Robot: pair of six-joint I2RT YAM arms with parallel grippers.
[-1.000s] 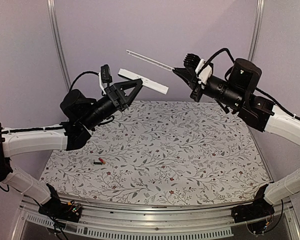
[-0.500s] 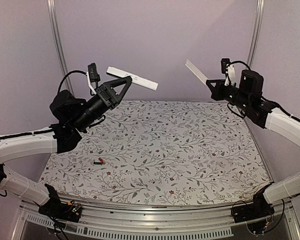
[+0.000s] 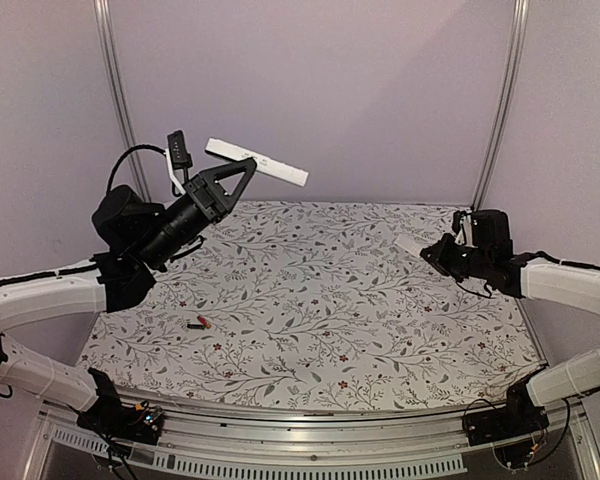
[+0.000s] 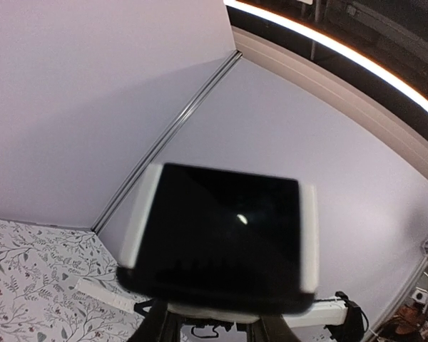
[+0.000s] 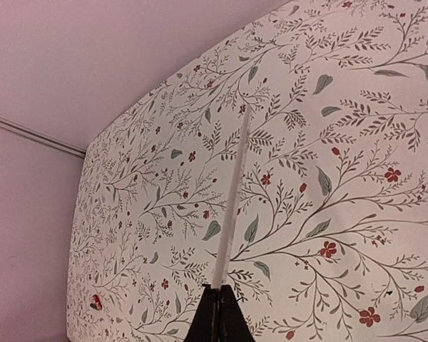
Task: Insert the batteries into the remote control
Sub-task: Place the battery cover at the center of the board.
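Waiting on the batteries

The left hand (image 3: 248, 164) is clamped on the slim white plastic remote control (image 3: 278, 172), held high. The right hand (image 3: 432, 252), pinched shut on the thin white cover strip (image 3: 410, 243), hangs low over the floral tabletop (image 3: 360, 330), where the small red batteries (image 3: 199, 323) lie unloaded.

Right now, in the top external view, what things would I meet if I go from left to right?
Small red cylindrical battery → slim white plastic remote control, held up by the left gripper → thin flat white cover strip, in the right gripper.
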